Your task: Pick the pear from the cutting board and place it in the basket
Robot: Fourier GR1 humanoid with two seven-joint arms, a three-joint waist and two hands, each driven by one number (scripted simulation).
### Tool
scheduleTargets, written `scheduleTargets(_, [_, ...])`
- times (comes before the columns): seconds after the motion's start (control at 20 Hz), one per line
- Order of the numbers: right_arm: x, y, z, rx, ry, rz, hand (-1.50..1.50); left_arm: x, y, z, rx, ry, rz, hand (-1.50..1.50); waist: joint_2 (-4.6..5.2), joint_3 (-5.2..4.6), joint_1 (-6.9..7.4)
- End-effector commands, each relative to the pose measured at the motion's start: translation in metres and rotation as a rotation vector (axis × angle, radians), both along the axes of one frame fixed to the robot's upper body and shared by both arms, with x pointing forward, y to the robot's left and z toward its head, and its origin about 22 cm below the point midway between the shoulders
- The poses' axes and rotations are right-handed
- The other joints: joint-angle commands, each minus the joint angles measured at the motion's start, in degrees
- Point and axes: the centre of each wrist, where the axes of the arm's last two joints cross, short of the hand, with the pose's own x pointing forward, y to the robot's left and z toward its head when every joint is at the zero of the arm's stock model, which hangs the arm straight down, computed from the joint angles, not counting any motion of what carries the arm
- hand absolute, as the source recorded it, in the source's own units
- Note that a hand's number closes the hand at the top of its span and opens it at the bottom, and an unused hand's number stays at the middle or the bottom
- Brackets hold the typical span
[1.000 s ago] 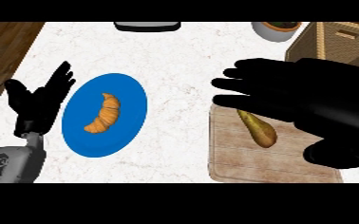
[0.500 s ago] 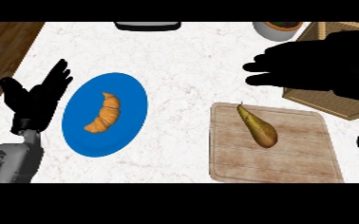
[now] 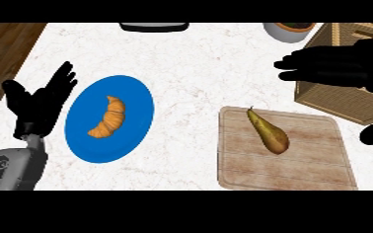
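So the pear point(image 3: 268, 134) is lying on the cutting board point(image 3: 306, 173) at about 4 o'clock on the bench point(image 3: 197, 69). My right hand point(image 3: 331, 68) is hovering at 2 o'clock over the basket point(image 3: 342, 101), fingers spread wide and carrying nothing. I'm resting the left hand point(image 3: 40, 103) at 9 o'clock, fingers wide too, beside the blue plate point(image 3: 134, 128) with the croissant point(image 3: 108, 117).
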Motion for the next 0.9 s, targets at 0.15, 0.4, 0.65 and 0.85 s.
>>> scheduleTargets(0.15, [0.014,-0.009,-0.072,0.053,0.057,0.084,-1.5,0.003,-0.01,0.002,-0.004,-0.008,0.001,0.0,0.07,0.02,0.39])
scheduleTargets(0.4, [0.01,-0.003,-0.129,0.112,0.053,0.1,-1.5,0.008,-0.009,0.002,0.035,0.0,0.021,0.0,-0.02,0.0,-0.14])
scheduleTargets(0.65, [0.025,-0.014,-0.161,0.201,0.131,0.08,-1.5,-0.007,-0.005,-0.003,0.011,-0.002,0.015,0.0,-0.1,-0.02,0.22])
scheduleTargets(0.85, [0.039,0.023,-0.188,0.109,0.111,0.07,-1.5,0.005,-0.001,-0.008,-0.005,-0.004,0.012,0.0,-0.02,-0.05,0.18])
